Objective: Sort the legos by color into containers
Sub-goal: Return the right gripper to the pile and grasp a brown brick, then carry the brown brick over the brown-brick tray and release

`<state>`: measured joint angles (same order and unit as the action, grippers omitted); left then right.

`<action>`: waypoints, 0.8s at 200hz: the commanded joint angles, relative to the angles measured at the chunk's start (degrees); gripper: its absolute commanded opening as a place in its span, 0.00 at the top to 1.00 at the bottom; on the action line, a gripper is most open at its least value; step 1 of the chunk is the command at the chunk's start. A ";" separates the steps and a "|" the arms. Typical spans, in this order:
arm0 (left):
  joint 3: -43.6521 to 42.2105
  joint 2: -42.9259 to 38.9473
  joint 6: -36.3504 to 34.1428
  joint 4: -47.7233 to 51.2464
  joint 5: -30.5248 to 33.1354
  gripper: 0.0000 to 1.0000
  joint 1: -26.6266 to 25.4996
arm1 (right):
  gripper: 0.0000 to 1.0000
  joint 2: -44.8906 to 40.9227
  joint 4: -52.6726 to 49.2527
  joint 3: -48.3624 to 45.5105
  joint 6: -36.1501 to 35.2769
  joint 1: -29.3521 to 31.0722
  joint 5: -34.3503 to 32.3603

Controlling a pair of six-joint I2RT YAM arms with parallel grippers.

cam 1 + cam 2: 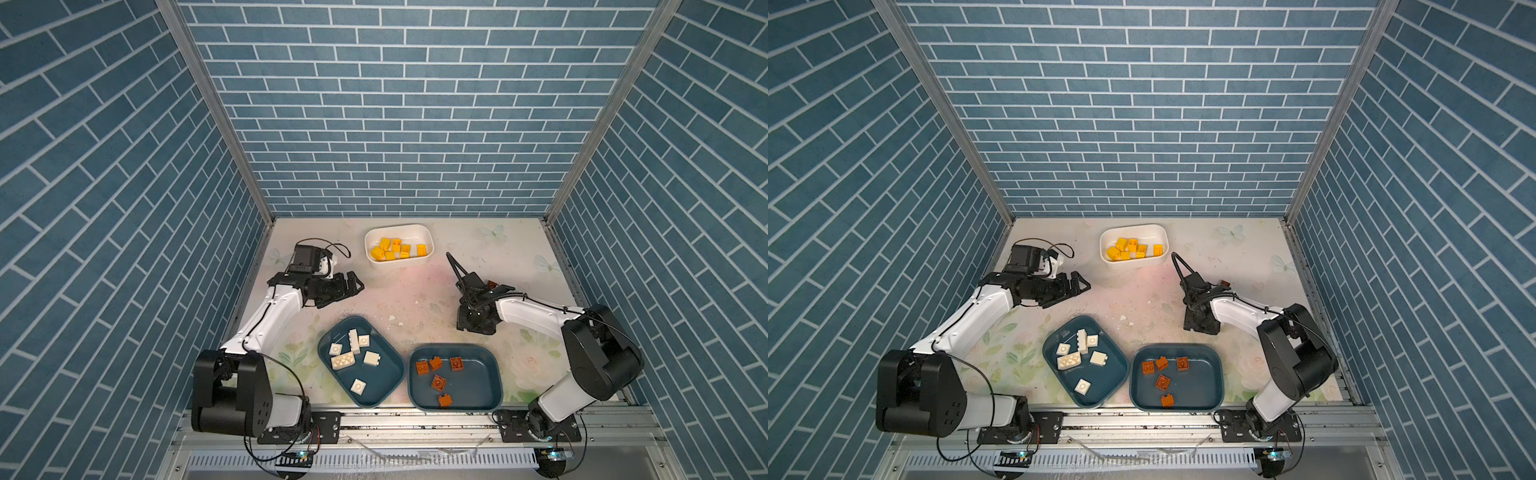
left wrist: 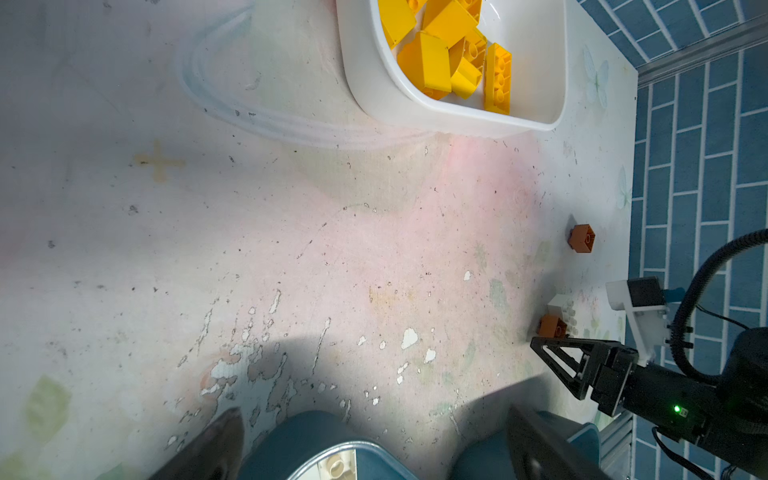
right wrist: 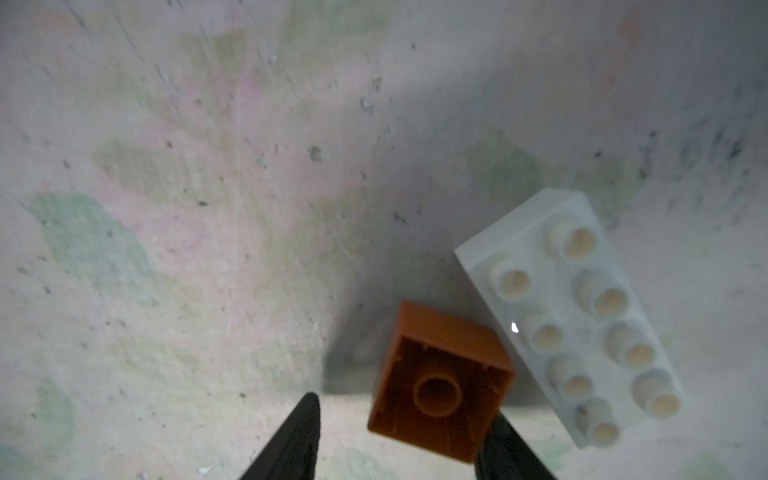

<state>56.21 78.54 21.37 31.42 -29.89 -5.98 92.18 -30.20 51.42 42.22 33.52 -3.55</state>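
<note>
Left gripper [image 1: 352, 286] hangs over the left side of the worktop [image 1: 415, 291] in both top views, its jaws spread wide and empty. At the far centre the white tub [image 1: 415, 232] holds the yellow legos [image 1: 392, 249]. Along the near edge the left teal tub [image 1: 386, 372] holds the white legos [image 1: 343, 360], and the right teal tub [image 1: 478, 384] beside it holds five brown-orange legos [image 1: 437, 381]. The right arm [image 1: 536, 316] bends down over the right side, hiding its own fingertips. In the left wrist view the right gripper [image 2: 537, 343] sits low over the worktop, its tip beside an upturned brown-orange lego [image 2: 552, 326]. A long white lego [image 2: 561, 305] lies just behind that, and a lone brown-orange lego [image 2: 582, 239] lies farther off. In the right wrist view the upturned brown-orange lego [image 3: 440, 386] lies between the partly parted jaws. One finger [image 3: 303, 432] stands clear of it, so it is not gripped. The long white lego [image 3: 582, 324] lies just beside it, studs toward the camera.
</note>
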 commanded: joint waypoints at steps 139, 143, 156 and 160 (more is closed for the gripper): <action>0.37 1.71 -2.71 1.74 -0.53 0.00 0.25 | 0.73 5.03 -5.18 9.09 -11.91 -1.36 -4.70; 0.52 1.70 -2.85 1.99 -0.50 0.00 0.26 | 0.74 4.29 -5.07 9.32 -12.38 -1.23 -4.16; 0.99 1.63 -3.20 2.48 -0.44 0.00 0.26 | 0.75 1.81 -5.03 10.40 -15.01 -0.24 -2.43; 1.09 1.65 -3.23 2.55 -0.52 0.00 0.26 | 0.75 1.14 -5.12 10.89 -16.11 0.27 -1.93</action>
<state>56.21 79.53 19.70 32.08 -29.95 -5.98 98.19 -33.28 59.44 31.94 32.47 -7.05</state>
